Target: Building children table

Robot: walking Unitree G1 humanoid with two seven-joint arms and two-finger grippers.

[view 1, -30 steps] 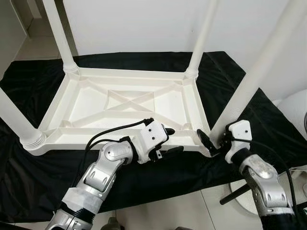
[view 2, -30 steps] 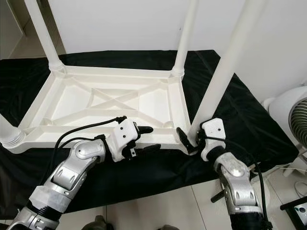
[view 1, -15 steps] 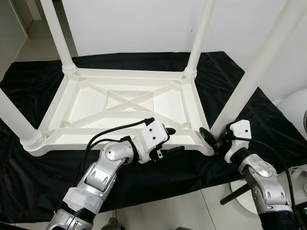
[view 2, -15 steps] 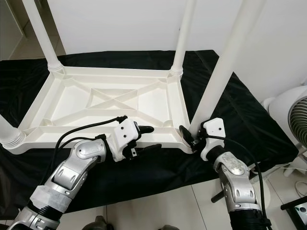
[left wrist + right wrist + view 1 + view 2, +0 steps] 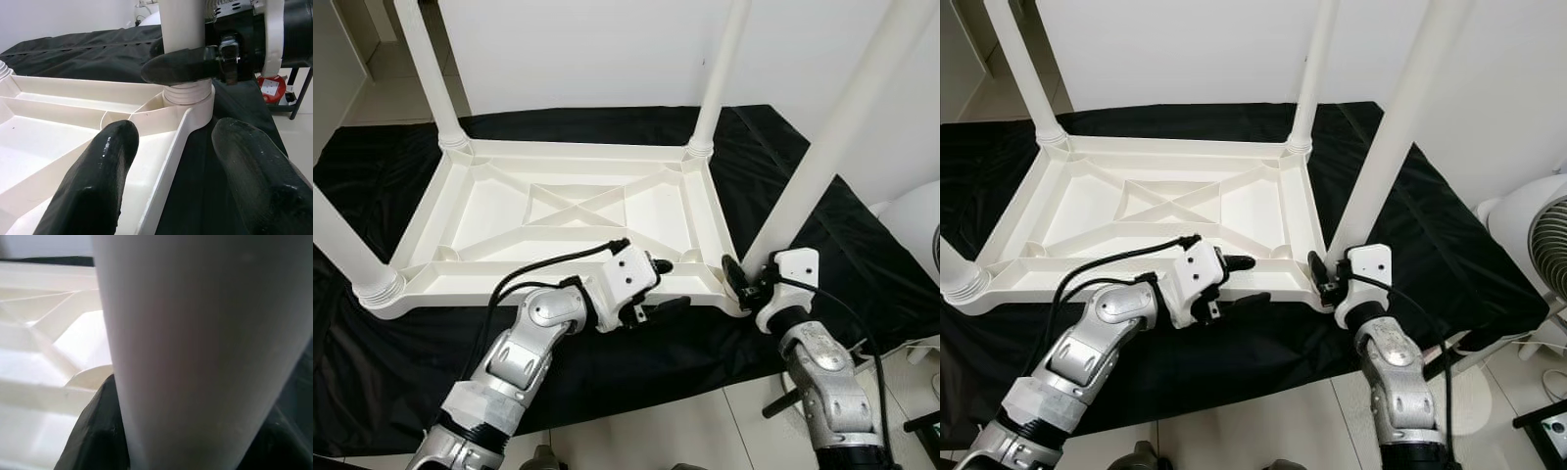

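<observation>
Change since earlier frame: the right pincer (image 5: pixel 744 279) has drawn in closer to the base of the near right leg (image 5: pixel 832 137), and its forearm now stands more upright beneath it; the left pincer (image 5: pixel 664 287) is unchanged at the near rim.
Table: a white plastic children's table (image 5: pixel 573 211) lies upside down on a black cloth (image 5: pixel 401 362), underside ribs and cross-brace facing up.
Legs: four white legs stand up from the corner sockets; the far left leg (image 5: pixel 429 69) and far right leg (image 5: pixel 717 73) are seated at the back corners, the near left leg (image 5: pixel 347 250) at the front left corner.
Right pincer: clenched around the near right leg just above its threaded collar, one finger on each side of the leg; the right wrist view shows the leg (image 5: pixel 195 347) pressed between the dark fingers (image 5: pixel 93 435).
Left pincer: released, fingers (image 5: pixel 93 181) spread either side of the table's near rim, close to the right corner socket (image 5: pixel 188 100), gripping nothing.
Surroundings: white wall behind; a white fan (image 5: pixel 1538 245) stands on the floor at the robot's right.
</observation>
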